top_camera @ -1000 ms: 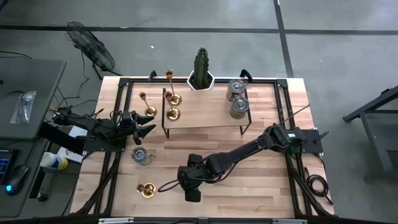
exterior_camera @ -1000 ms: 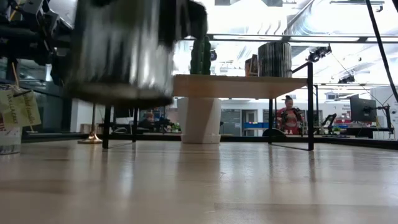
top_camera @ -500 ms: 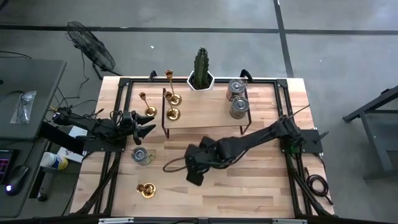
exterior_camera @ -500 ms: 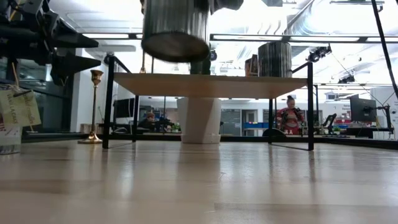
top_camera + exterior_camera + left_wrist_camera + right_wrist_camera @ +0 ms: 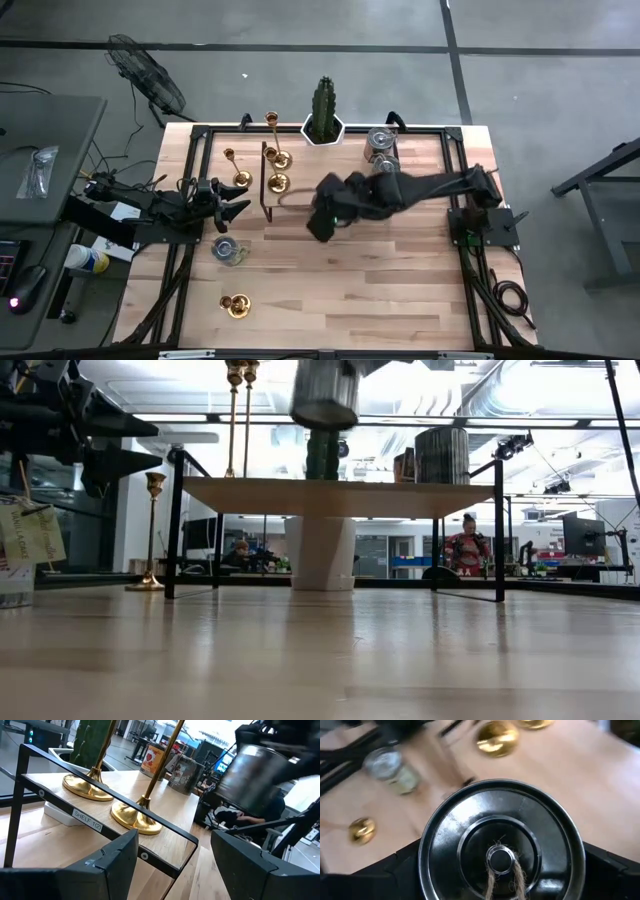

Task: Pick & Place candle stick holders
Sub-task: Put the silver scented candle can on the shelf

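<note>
Right gripper sits mid-frame in the high view, over the front edge of the shelf, jaws clamped round a silver tin. From above the arm hides the tin; the right wrist view shows its round lid w/ a twine loop on the knob, and the low view shows it hanging in the air at top centre, above the shelf top.

Left gripper waits at left of the high view beside the shelf, fingers spread, nothing between them.

Candle stick holders: two tall ones on the shelf's left end, one short one on the worktop just left of the shelf, one standing near the lower left. Left wrist view gets the two gold bases close up and a label on the shelf rail reading "SHELF 1", last bit unclear.

Also a cactus in a white pot at top centre, two more tins on the shelf's right end, a small glass jar at left.

Worktop is pale wood planks; floor grey concrete. Low view looks into a bright workshop w/ a person far back, right of centre.
</note>
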`<state>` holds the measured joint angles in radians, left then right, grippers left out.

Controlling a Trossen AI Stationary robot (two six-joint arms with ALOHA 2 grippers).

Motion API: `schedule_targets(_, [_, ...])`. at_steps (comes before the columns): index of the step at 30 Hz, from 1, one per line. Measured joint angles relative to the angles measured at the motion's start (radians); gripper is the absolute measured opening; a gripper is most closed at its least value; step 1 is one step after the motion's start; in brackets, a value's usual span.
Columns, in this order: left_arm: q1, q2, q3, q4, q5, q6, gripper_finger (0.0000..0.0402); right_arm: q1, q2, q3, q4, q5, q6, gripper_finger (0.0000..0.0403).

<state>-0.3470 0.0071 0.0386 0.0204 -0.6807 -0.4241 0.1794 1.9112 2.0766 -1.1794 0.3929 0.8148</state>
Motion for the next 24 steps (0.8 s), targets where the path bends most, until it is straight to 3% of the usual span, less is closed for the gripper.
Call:
schedule_targets(14, [0.000, 0.000, 0.000, 0.000, 0.000, 0.000, 0.0245, -0.279, -0.002, 0.000, -0.023, -0.021, 0.031, 0.0351])
schedule_targets(24, [0.000, 0.000, 0.000, 0.000, 0.000, 0.000, 0.0245, -0.400, 0.005, 0.000, -0.088, -0.024, 0.090, 0.0351])
